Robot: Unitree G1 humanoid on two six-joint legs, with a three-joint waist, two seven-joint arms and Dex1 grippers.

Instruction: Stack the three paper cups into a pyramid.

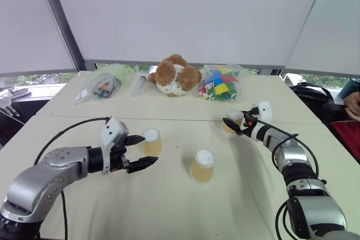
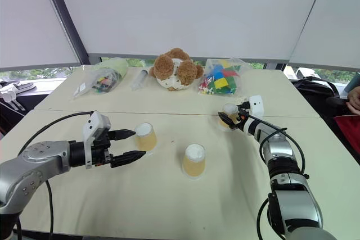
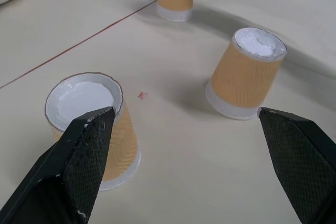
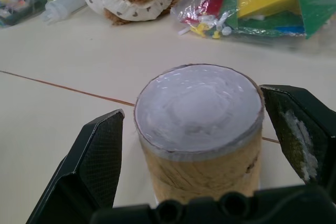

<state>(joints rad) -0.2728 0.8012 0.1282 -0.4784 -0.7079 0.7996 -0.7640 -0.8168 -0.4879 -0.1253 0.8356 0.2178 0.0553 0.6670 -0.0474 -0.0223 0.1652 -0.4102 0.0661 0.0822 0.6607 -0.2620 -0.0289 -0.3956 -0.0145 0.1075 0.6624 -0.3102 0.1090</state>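
Clearly all three cups stand upside down on the worktop point(image 1: 169, 212), white flat ends up, none stacked yet. The left cup point(image 1: 152, 141) sits just beyond the left tool point(image 1: 139, 151), whose two black fingers stand wide apart with nothing between them. The middle cup point(image 1: 202, 166) stands alone nearer the front, well apart from both arms. The right cup point(image 4: 202, 129) sits at the seam between the two worktops, and the right tool point(image 1: 235, 126) straddles it: in the right wrist view its fingers point(image 4: 94, 166) are spread on either side of the cup wall, with daylight visible on both sides, so it is around the cup but not clamped.

These cups look very light and thin-walled, so I judge they will crush or go oval under a hard squeeze and may skid or tip if nudged by one finger first. The ribbed tan sides should give decent friction; the white rolled band at the mouth, now at the bottom, and the closed end at the top are the stiffest parts. The best hold is probably across the side wall near the closed end, both fingers meeting the wall together, with only gentle pressure. The taper means a grip too low could let the cup squirt downward.

Behind, a teddy bear point(image 1: 175, 75) and a block bag point(image 1: 220, 85) lie clear of the work.
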